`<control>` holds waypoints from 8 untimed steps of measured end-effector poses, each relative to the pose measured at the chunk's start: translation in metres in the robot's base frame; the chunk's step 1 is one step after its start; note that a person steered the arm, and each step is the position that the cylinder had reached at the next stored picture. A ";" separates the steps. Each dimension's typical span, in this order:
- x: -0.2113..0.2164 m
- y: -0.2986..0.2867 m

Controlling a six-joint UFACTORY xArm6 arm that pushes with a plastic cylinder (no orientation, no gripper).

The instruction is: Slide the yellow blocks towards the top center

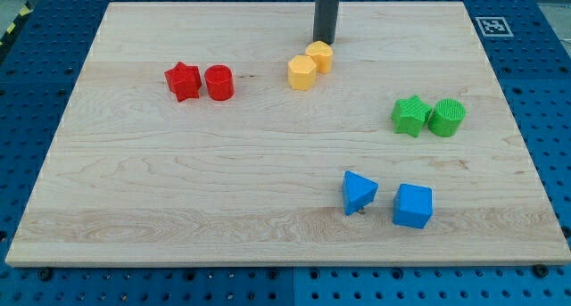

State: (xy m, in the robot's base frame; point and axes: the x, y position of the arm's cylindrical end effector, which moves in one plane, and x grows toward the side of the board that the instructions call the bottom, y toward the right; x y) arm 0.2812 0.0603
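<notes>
Up near the view's top edge, just right of centre, my tip stands on the board, a bare dark rod holding nothing, right behind the two yellow blocks. The nearer yellow block sits just below the tip, so close I cannot tell if they touch; the second yellow block leans against it, down and to the view's left. Their shapes are a heart and a hexagon. Between the pair and the top edge there's only a narrow strip of bare wood.

Over on the view's left, a red star and a red cylinder stand side by side, well apart from the yellows. On the view's right, a green star-like block touches a green cylinder. Lower right, a blue triangle and a blue cube sit near the bottom edge.

The wooden board is pale and grainy, wide open across its middle and lower left. Around it runs a blue perforated table, with a black-and-white marker tag at the board's top right corner.
</notes>
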 end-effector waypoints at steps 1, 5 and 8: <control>0.033 0.027; 0.040 -0.021; 0.082 -0.003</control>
State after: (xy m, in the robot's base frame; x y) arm 0.3631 0.0573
